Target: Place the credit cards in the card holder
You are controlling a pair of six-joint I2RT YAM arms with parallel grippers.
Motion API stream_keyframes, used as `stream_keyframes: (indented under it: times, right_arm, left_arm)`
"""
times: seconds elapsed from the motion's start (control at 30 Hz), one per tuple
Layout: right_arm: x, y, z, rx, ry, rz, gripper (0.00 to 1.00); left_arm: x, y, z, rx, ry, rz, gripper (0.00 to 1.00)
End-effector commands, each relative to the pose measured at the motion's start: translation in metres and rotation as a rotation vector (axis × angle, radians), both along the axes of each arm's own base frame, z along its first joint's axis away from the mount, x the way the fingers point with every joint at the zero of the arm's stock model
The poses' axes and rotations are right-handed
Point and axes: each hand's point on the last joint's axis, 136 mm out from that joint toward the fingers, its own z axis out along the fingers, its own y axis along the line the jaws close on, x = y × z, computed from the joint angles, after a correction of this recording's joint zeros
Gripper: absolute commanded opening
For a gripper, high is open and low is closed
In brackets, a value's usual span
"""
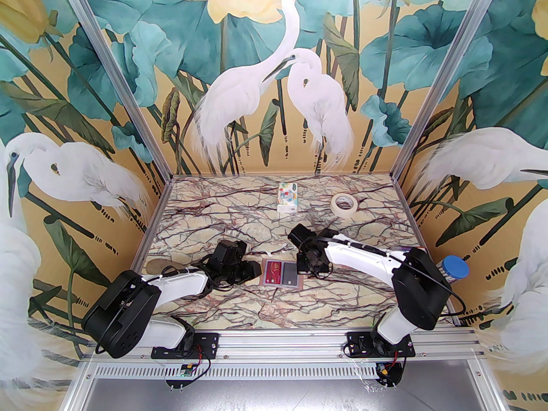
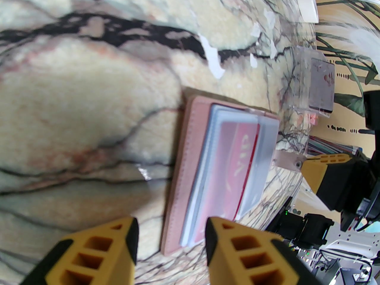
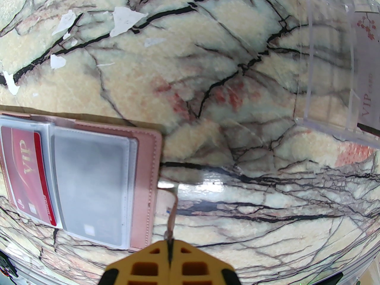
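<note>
Two credit cards (image 3: 25,174) — one red, one grey — sit in the clear sleeves of the card holder (image 3: 145,188), which lies open on the table (image 1: 214,212) between my arms. My right gripper (image 3: 169,243) is pinched together on the holder's strap (image 3: 172,215) at its right edge, arm stretched low, wrist bent down. My left gripper (image 2: 171,227), fingers apart, hovers low at the holder's left end — gripping nothing.

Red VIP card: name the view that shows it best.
Right wrist: the red VIP card lies sharp, lettering readable, in the card holder. Left wrist shows it blurred; top external, tiny.
</note>
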Motion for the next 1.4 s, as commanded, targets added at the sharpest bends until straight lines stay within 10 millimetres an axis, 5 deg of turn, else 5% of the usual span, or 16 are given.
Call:
stream_keyframes:
  times: [0.0, 0.87, 1.37]
  right_arm:
    - [0.004, 0.004, 0.008, 0.029, -0.025, -0.001, 0.0]
    - [0.005, 0.006, 0.006, 0.038, -0.019, 0.0, 0.0]
    - [0.004, 0.01, 0.003, 0.051, -0.013, 0.001, 0.0]
  left_arm:
    - [0.001, -0.011, 0.0, -0.011, -0.015, -0.044, 0.42]
    - [-0.006, -0.024, -0.005, 0.04, -0.002, -0.125, 0.39]
    - [-0.004, -0.047, 0.038, -0.15, -0.049, -0.145, 0.39]
